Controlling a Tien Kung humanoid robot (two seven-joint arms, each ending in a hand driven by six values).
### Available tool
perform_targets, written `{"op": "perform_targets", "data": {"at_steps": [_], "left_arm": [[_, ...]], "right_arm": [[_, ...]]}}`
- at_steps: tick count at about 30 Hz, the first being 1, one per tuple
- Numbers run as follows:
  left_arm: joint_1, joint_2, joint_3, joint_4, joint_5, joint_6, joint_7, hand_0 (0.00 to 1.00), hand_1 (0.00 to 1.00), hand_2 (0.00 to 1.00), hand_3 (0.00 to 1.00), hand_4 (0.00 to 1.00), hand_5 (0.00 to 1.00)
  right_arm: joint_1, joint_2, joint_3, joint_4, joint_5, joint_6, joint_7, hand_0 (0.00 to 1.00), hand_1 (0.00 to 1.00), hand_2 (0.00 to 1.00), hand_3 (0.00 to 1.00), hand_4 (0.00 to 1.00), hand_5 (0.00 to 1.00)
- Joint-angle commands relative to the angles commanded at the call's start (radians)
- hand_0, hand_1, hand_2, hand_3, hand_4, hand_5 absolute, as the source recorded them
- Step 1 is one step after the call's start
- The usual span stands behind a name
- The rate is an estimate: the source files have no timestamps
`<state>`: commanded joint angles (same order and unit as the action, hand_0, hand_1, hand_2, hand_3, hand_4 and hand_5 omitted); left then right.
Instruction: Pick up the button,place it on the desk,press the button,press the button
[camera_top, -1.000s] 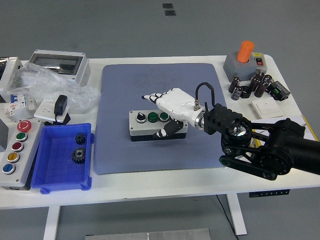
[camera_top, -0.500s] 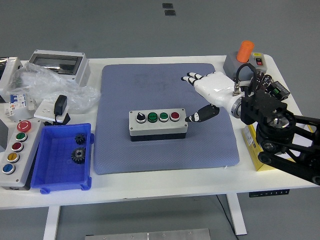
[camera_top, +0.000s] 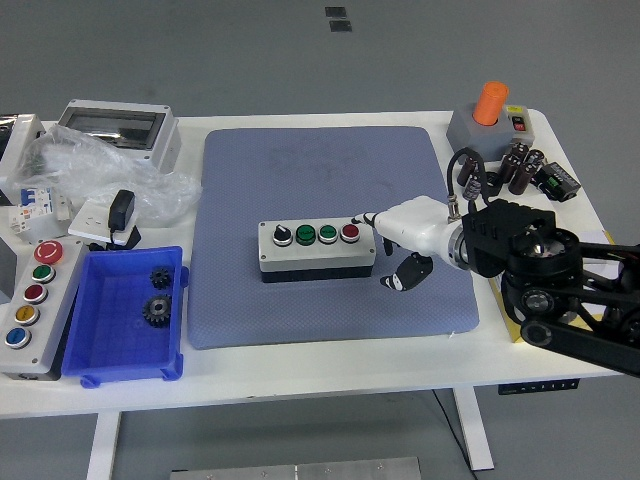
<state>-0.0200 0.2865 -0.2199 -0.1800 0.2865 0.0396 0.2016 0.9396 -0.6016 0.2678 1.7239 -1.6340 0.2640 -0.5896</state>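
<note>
The grey button box (camera_top: 316, 249) lies on the blue-grey mat (camera_top: 320, 170) at its middle, with a black selector, two green buttons and a red button (camera_top: 349, 232) on top. My right hand (camera_top: 380, 245) is white and comes in from the right. It sits just right of the box, with its fingertips (camera_top: 366, 218) at the box's right end near the red button and its thumb (camera_top: 398, 276) hanging lower over the mat. The hand is open and holds nothing. I cannot tell whether the fingertips touch the box. The left arm is out of view.
A blue bin (camera_top: 122, 345) with two gears and a control box (camera_top: 28, 303) with coloured buttons stand at the left. Behind them are a grey enclosure (camera_top: 112, 126), a plastic bag and a black adapter. An orange-topped switch (camera_top: 489, 112), capacitors (camera_top: 505, 170) and a white plate lie at the back right.
One second ago the right hand lay over the box's top. It then lifted away to the back right, and has now come back down to the box's right end.
</note>
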Motion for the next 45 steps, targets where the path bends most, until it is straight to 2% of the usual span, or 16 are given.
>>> {"op": "perform_targets", "data": {"at_steps": [4,13,33,38,45], "left_arm": [[0.001,0.0,-0.003,0.0,0.003,0.0,0.0,0.619,0.641,0.585,0.617,0.616,0.334],[-0.002,0.001,0.003,0.0,-0.003,0.0,-0.003,0.619,0.641,0.587,0.618,0.617,0.334],[-0.004,0.003,0.015,0.0,-0.016,0.002,-0.012,0.619,0.642,0.587,0.619,0.625,0.342],[-0.004,0.003,0.015,0.0,-0.017,0.004,-0.014,0.619,0.642,0.587,0.619,0.625,0.342],[-0.001,0.001,0.007,0.0,-0.009,0.003,-0.011,0.62,0.643,0.587,0.619,0.627,0.342]], "right_arm": [[0.001,0.021,-0.017,-0.042,0.002,-0.007,0.002,0.485,0.558,0.372,0.998,0.366,0.002],[0.003,0.035,-0.034,-0.077,0.008,-0.022,0.006,0.468,0.552,0.368,0.998,0.363,0.002],[0.033,0.057,-0.12,-0.064,0.004,-0.017,-0.009,0.435,0.521,0.356,0.998,0.378,0.002],[0.032,0.052,-0.102,-0.069,-0.003,-0.04,-0.003,0.435,0.521,0.356,0.998,0.378,0.002],[0.003,0.009,0.02,-0.032,0.016,-0.136,0.078,0.413,0.5,0.353,0.998,0.388,0.002]]}}
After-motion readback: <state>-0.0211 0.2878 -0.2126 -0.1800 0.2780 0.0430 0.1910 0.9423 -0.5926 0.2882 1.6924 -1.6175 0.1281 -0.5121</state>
